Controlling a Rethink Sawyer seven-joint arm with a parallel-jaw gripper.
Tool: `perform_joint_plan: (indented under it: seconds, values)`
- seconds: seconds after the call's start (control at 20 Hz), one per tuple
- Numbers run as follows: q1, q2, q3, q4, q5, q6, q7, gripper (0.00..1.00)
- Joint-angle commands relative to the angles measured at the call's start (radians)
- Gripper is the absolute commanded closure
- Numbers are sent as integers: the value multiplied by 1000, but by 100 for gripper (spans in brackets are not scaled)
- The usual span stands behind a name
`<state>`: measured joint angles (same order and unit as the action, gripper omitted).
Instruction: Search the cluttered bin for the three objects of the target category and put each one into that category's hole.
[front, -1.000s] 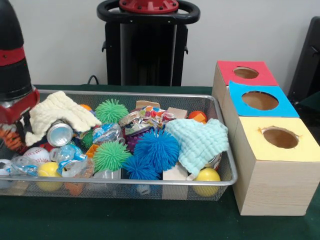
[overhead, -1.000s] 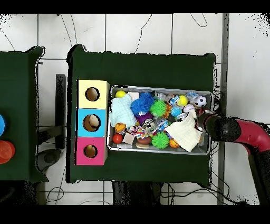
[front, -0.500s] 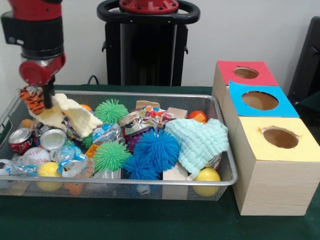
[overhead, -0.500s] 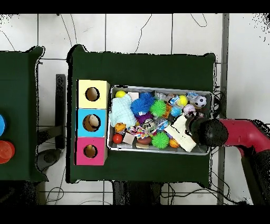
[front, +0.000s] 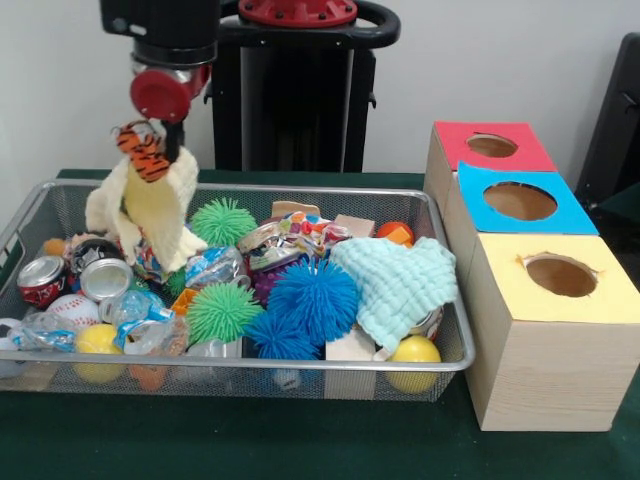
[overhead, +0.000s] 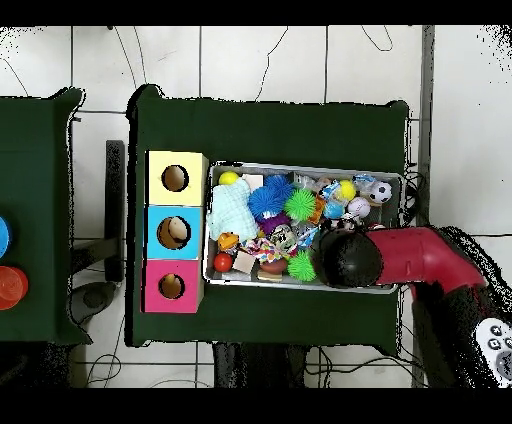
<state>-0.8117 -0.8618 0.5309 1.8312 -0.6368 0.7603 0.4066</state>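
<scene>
My gripper (front: 157, 145) is shut on the orange tiger-striped plush toy (front: 140, 152) and holds it above the left part of the wire mesh bin (front: 300, 189). A pale yellow cloth (front: 150, 212) hangs from the toy down into the bin. In the overhead view the arm's end (overhead: 346, 258) covers the gripper and the toy, over the bin (overhead: 300, 167). The red-topped box's round hole (front: 491, 146) is at the right in the front view, but at the left in the overhead view (overhead: 171, 286). I cannot pick out the other two plush toys in the clutter.
The blue-topped box (front: 520, 201) and yellow-topped box (front: 560, 276) stand in a row with the red one. The bin holds spiky blue (front: 312, 297) and green (front: 222, 220) balls, a mint cloth (front: 400, 280), cans (front: 40, 278) and yellow balls (front: 415, 352).
The gripper has risen out of the bin's left end and moved towards the boxes, carrying the tiger toy. The yellow cloth was pulled up with it.
</scene>
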Motion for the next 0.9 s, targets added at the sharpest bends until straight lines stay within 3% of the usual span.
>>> perform_joint_plan:
  seconds: [0.05,0.35,0.65,0.9]
  values:
    - [99,-84,-134,160,75,-62,438,100]
    - [180,-48,-199,187,65,-172,519,100]
    - [237,-107,-220,235,125,-160,549,100]
    - [285,-47,-257,217,116,-225,592,100]
